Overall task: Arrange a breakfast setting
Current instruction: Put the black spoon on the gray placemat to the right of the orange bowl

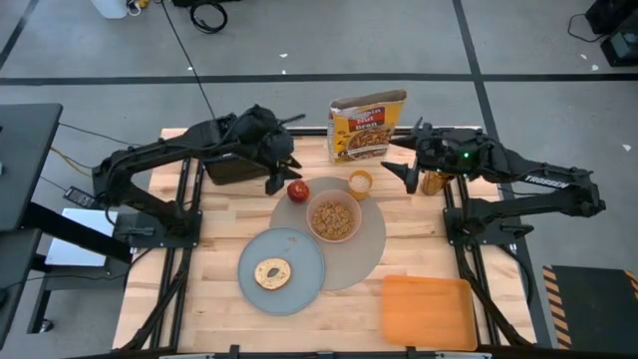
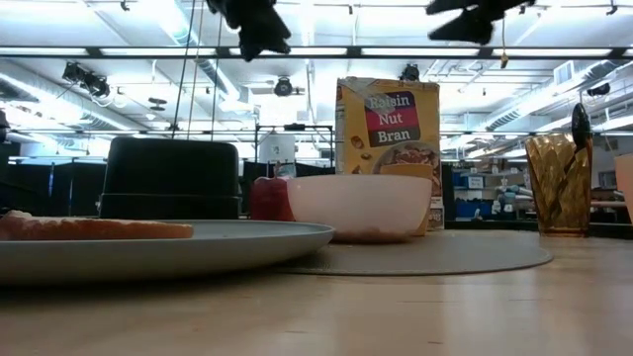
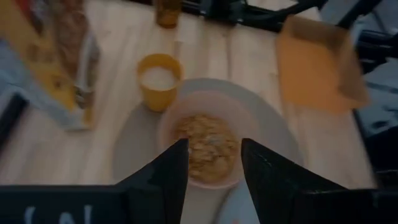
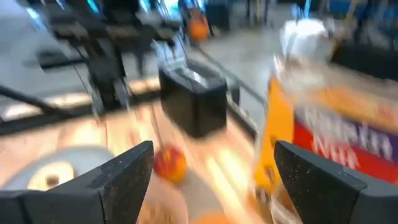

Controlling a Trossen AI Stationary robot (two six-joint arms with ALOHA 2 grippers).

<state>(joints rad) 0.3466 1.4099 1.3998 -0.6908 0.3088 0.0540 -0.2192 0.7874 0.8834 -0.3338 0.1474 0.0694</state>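
Observation:
A taupe mat (image 1: 371, 249) lies mid-table. On it stand a pink bowl (image 1: 334, 216) of cereal, a red apple (image 1: 298, 189) and a small orange cup (image 1: 360, 182). A grey plate (image 1: 299, 284) overlaps the mat's near left edge and carries a bagel (image 1: 272, 272). The spoon (image 2: 581, 124) stands in an amber glass (image 2: 559, 183) at the right. My left gripper (image 1: 273, 181) hangs open and empty in the air, just left of the apple and above it. My right gripper (image 1: 397, 158) is open too, raised between the cereal box and the glass.
A Raisin Nut Bran box (image 1: 367, 125) stands at the far edge. A black toaster (image 1: 229, 168) sits under my left arm. An orange bin (image 1: 429, 311) lies at the near right corner. Bare wood shows at the near left and the far right.

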